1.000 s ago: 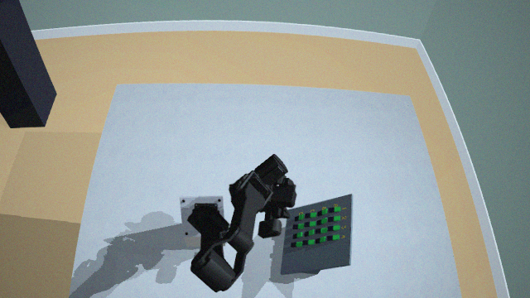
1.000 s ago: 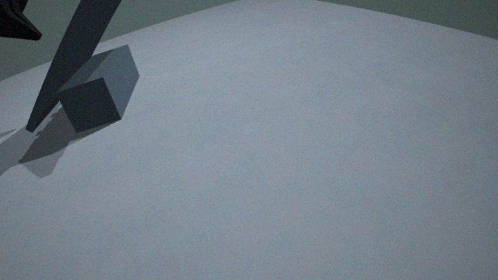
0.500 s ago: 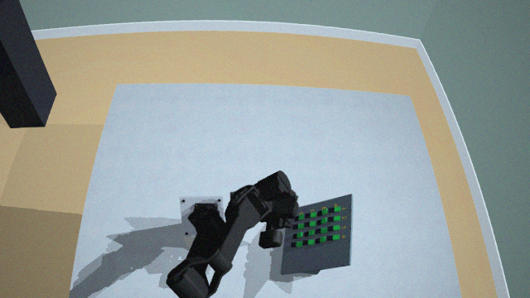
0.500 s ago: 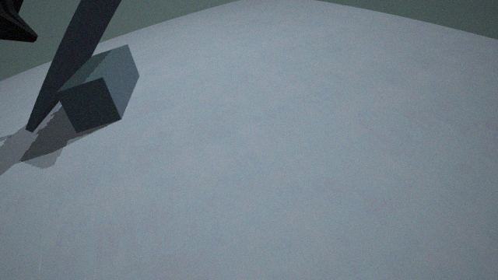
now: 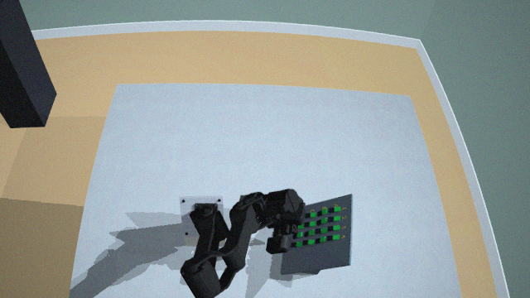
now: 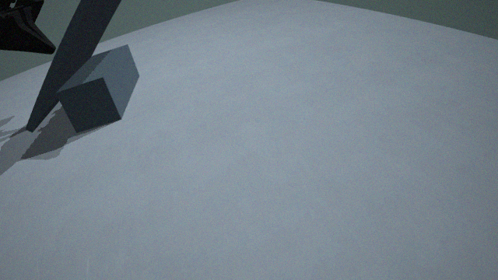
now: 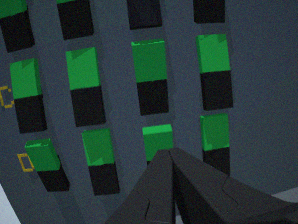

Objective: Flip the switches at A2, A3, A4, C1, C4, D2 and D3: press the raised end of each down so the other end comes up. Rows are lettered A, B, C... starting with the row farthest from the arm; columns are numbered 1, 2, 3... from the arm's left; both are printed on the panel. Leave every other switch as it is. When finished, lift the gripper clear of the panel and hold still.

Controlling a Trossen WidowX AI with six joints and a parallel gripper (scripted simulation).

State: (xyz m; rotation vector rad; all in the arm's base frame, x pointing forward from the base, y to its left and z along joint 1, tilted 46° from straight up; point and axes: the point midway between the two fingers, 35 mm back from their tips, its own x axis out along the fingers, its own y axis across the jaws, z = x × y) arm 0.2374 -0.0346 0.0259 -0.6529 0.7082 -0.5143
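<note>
The dark panel (image 5: 316,261) (image 7: 260,125) carries green-and-black switches in four rows and four columns. My gripper (image 7: 168,159) is shut and empty. In the wrist view its tips overlap the near part of D3 (image 7: 158,142); whether they touch is unclear. D2 (image 7: 98,149) is left of the tips. C1 (image 7: 25,80) and C4 (image 7: 214,52) lie one row farther. A2 (image 5: 337,218), A3 (image 5: 336,228) and A4 (image 5: 336,237) show in the top view, too small to read their tilt. The arm hides D1 there. Row A is out of the wrist view.
D2, D4 (image 7: 216,134), C2 (image 7: 83,70) and C3 (image 7: 150,62) are the close neighbouring switches. The exterior view shows the panel edge-on, as a slanted dark slab with a box-like support behind it. A dark beam (image 5: 25,70) hangs at the upper left of the top view.
</note>
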